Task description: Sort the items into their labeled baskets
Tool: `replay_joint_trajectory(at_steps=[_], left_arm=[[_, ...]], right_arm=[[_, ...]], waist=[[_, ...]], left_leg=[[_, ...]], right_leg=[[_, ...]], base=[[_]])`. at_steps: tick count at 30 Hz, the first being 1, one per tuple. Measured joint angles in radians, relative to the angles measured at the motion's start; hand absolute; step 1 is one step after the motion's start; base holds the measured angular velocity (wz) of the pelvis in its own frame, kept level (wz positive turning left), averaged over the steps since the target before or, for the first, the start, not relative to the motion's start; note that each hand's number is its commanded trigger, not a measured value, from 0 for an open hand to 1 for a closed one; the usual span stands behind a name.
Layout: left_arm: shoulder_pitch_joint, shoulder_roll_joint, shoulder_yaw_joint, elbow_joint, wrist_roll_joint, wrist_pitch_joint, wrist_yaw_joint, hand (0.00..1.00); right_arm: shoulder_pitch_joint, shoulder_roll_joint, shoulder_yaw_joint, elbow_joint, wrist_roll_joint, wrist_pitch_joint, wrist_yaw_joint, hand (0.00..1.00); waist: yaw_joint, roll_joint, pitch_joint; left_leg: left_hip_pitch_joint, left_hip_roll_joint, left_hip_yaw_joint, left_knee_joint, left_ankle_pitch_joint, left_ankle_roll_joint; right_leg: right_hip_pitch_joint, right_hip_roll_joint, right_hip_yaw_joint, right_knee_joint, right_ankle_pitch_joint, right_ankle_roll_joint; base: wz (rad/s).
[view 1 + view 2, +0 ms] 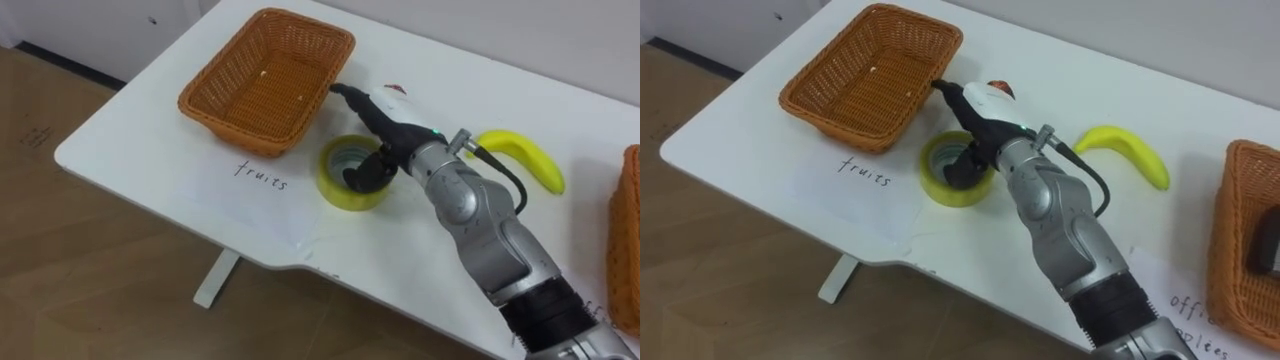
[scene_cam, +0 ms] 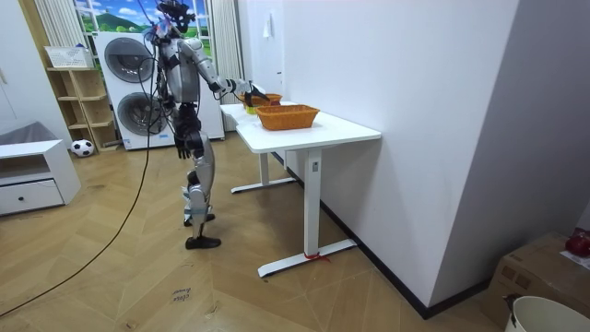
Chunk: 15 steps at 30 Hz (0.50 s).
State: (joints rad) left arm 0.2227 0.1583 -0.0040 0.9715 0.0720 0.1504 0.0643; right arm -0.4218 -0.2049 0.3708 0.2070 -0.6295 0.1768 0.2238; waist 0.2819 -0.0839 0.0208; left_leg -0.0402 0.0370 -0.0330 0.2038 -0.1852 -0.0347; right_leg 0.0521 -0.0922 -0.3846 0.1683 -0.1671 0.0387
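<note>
Sorting looks barely begun, judging by how things lie. On the white rectangular table, the large empty woven wicker basket on the robot's left, marked for fruit by a handwritten word on the tabletop beside it, holds nothing that I can see. The second woven wicker basket, at the robot's right edge, already has a small dark object lying in it, too cropped to identify, so perhaps one office item is done.

The robot stands at the table in the room view with its right arm stretched across the top. Its right hand is over the far side of the tape, fingers straight and pointing at the fruit basket, thumb dipping into the roll's hole. I see no closed grasp on anything. Its left hand hangs by the hip, and it is open.

The curved yellow banana lies on the bare table between the two baskets, unsorted. The yellow roll of tape lies flat just beside the fruit basket, also unsorted. A small reddish thing peeks out behind the hand, mostly hidden.

Count: one table, two baskets, one banana, one tape roll, one reddish thing, one dark object.
</note>
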Motion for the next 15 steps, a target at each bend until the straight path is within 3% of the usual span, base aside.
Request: replay_joint_trajectory(at_steps=[15], left_arm=[[0.001,-0.002,-0.001,0.001,0.000,0.017,0.015,0.00]], right_arm=[[0.000,-0.020,-0.001,0.000,-0.001,0.022,0.010,0.00]], waist=[[-0.002,0.003,0.0029]], left_leg=[[0.005,0.000,0.000,-0.003,0.000,0.000]], right_leg=[[0.001,0.001,0.001,0.000,0.000,0.000]], base=[[0.00]])
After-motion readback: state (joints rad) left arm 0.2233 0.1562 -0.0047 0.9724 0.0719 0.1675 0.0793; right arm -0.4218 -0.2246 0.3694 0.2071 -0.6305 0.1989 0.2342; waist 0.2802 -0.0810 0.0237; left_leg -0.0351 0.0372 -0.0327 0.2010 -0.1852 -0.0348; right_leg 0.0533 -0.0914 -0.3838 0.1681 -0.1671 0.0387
